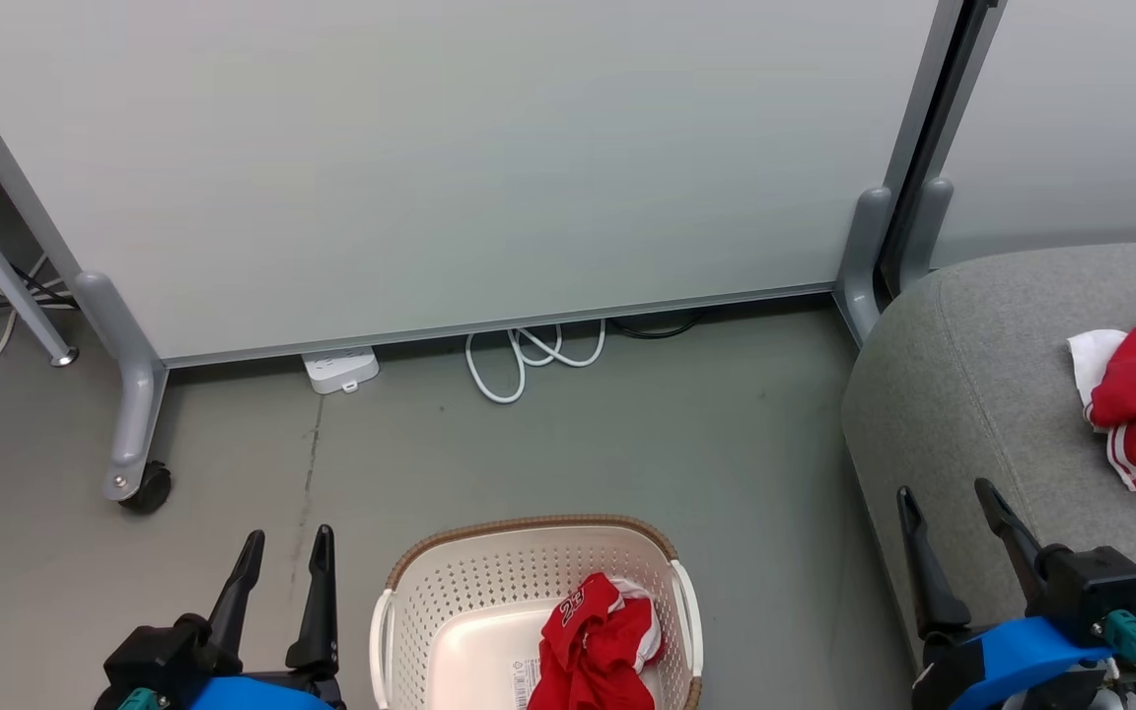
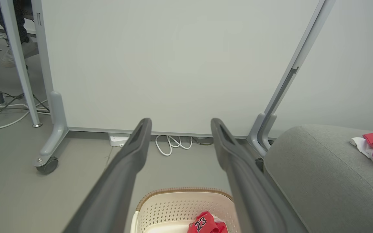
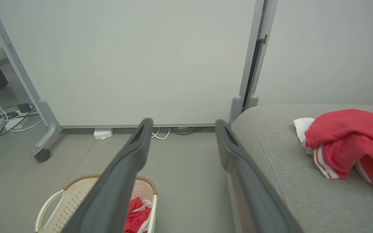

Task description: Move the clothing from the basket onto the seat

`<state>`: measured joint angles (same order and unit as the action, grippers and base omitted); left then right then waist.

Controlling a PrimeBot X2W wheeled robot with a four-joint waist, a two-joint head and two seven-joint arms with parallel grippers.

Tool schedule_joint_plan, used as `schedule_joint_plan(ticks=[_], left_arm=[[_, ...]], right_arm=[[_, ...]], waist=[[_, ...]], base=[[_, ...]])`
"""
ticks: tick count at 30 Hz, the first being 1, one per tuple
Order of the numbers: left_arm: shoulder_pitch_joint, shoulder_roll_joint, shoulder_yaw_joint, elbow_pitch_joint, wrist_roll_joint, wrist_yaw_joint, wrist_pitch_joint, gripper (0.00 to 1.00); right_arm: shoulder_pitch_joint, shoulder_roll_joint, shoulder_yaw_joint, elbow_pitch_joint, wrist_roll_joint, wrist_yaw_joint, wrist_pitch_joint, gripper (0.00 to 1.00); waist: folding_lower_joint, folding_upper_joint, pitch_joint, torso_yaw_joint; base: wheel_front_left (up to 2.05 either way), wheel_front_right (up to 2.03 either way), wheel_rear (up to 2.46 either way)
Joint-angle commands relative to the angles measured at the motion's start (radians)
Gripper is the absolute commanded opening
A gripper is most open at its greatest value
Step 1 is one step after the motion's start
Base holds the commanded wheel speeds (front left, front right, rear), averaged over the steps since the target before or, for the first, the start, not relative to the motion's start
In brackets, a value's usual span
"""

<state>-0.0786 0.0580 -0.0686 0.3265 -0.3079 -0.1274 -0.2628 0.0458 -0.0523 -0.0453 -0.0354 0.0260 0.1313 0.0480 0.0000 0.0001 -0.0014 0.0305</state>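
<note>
The left hand (image 1: 289, 535) and right hand (image 1: 945, 490) stand wide open and empty, with the numbered red garment (image 1: 596, 641) lying in the basket (image 1: 529, 521) between them, apparently nearer the left hand, and the seat (image 1: 982, 394) beside the right hand.

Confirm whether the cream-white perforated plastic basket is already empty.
No, a crumpled red numbered garment lies inside the basket, against its right wall.

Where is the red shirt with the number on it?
The shirt lies crumpled in the basket on the floor, bottom centre of the head view.
</note>
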Motion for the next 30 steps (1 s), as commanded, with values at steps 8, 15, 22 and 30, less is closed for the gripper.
schedule_joint_plan(ticks=[8,15,22,30], left_arm=[[-0.015,0.001,-0.006,-0.005,0.007,-0.004,-0.003,1.00],[-0.046,0.003,-0.019,-0.006,0.009,-0.004,-0.003,1.00],[-0.134,0.012,-0.059,0.013,0.009,-0.004,-0.003,1.00],[-0.284,0.039,-0.155,0.126,0.003,-0.004,-0.003,1.00]], right_arm=[[-0.013,0.003,-0.005,0.004,0.006,-0.001,-0.010,1.00],[-0.069,0.003,0.007,-0.017,-0.002,-0.001,-0.016,1.00],[-0.192,0.003,0.034,-0.048,-0.016,-0.001,-0.028,1.00],[-0.335,0.002,0.072,-0.064,-0.030,-0.001,-0.049,1.00]], waist=[[0.0000,-0.0001,0.030,-0.006],[0.0000,-0.0001,0.116,-0.035],[0.0000,-0.0001,0.295,-0.092],[0.0000,-0.0001,0.506,-0.181]], base=[[0.00,0.00,0.00],[0.00,0.00,0.00],[0.00,0.00,0.00],[0.00,0.00,0.00]])
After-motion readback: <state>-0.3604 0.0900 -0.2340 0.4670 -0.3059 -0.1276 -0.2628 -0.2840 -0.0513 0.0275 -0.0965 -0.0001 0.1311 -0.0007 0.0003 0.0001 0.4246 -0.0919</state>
